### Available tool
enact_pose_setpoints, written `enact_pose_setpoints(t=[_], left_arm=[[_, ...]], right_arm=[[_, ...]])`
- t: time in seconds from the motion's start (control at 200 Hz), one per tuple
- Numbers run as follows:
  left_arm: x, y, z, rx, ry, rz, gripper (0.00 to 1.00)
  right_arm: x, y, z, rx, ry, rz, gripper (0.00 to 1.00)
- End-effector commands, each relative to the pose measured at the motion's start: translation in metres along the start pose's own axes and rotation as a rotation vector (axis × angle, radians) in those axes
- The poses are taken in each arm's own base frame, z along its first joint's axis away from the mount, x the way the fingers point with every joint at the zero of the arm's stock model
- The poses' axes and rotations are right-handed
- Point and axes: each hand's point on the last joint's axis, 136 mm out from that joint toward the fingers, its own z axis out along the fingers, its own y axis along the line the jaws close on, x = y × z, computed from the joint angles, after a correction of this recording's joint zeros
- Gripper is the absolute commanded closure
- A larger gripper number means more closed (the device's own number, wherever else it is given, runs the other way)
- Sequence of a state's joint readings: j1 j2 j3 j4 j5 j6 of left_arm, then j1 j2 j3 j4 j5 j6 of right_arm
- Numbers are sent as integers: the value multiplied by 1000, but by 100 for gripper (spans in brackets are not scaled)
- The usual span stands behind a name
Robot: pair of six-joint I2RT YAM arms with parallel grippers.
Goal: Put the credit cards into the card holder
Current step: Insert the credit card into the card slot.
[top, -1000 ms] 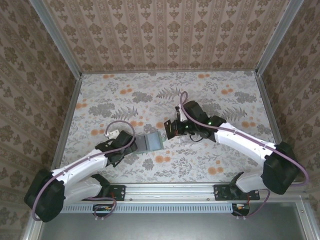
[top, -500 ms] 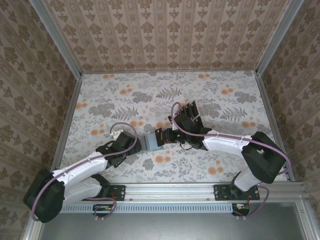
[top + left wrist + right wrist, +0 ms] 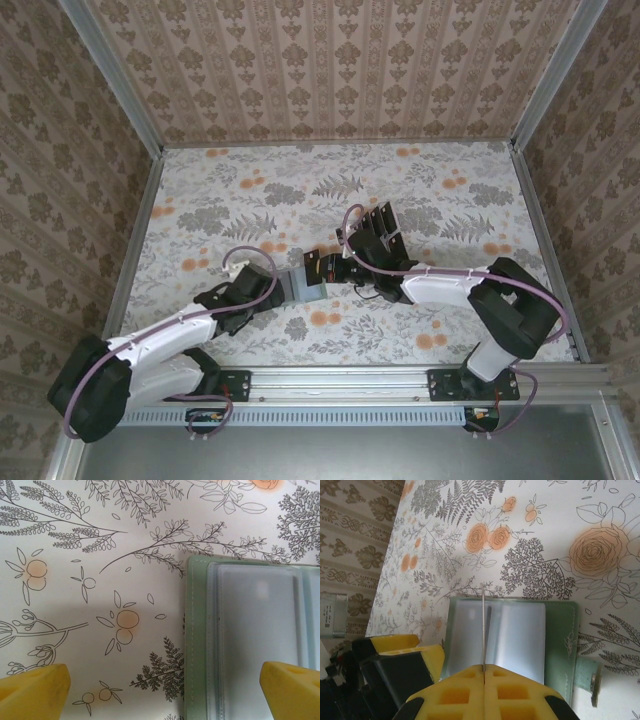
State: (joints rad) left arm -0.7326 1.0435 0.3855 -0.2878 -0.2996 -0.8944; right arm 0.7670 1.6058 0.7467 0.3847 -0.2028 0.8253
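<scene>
Pale surface [image 3: 250, 190] printed with grey ferns and orange roses, beige damask-striped wallpaper walls [image 3: 330, 70] on three sides, slanted metal corner posts [image 3: 110, 75], slotted metal rail [image 3: 340, 382] along one edge, soft even light.

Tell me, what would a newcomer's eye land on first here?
A white left arm and right arm meet mid-table over a grey-green card holder lying open on the flower-patterned table. The right pincer, shut, holds a thin credit card edge-on, aimed at the holder's clear pockets. The left pincer stands wide open, straddling the holder's stitched edge.
</scene>
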Motion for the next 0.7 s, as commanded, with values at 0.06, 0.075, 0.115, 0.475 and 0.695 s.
enact_pose_setpoints(t=[0.06,0.075,0.115,0.475,0.695], left_arm=[[7,7,3,-41,20,53,0],[8,7,4,-42,21,55,0],[9,8,5,-45,25,59,0],[23,34,7,-165,66,36,0],[26,40,6,-195,74,25,0]], right_arm=[[0,3,9,-36,-33,33,100],[0,2,10,-37,-32,34,100],[3,2,12,-38,-27,34,100],[12,1,22,-69,-31,34,100],[15,0,28,-92,-44,43,100]])
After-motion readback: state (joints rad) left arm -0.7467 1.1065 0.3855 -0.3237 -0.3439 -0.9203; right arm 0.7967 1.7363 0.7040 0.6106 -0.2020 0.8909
